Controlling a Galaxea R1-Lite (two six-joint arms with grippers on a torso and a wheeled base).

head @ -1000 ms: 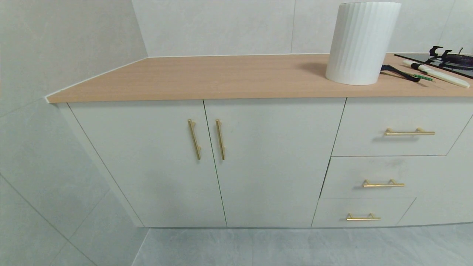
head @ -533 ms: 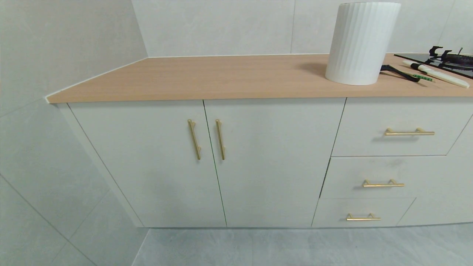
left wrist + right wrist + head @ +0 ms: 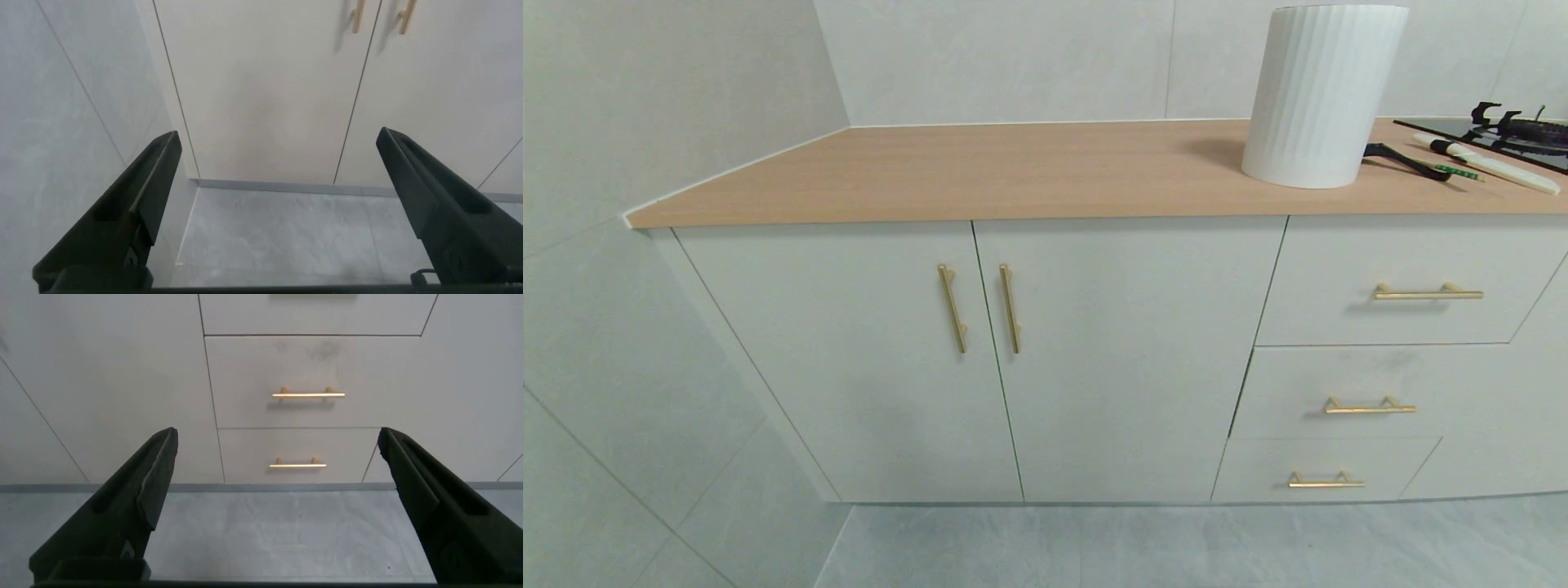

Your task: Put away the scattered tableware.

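Observation:
A tall white ribbed container (image 3: 1323,94) stands on the wooden countertop (image 3: 1013,167) at the right. Beside it, further right, lie a black-handled utensil (image 3: 1409,161), a green-patterned stick (image 3: 1458,171) and a white utensil with a dark end (image 3: 1490,163). My left gripper (image 3: 276,159) is open, low in front of the double cabinet doors (image 3: 270,82), above the floor. My right gripper (image 3: 278,457) is open too, low before the lower drawers (image 3: 310,380). Nothing is between either pair of fingers.
The cabinet has two doors with vertical gold handles (image 3: 953,308) and three drawers with gold handles (image 3: 1427,291) on the right. A black hob with pan supports (image 3: 1515,126) sits at the far right. Tiled walls close the left and back; grey floor (image 3: 1176,547) lies below.

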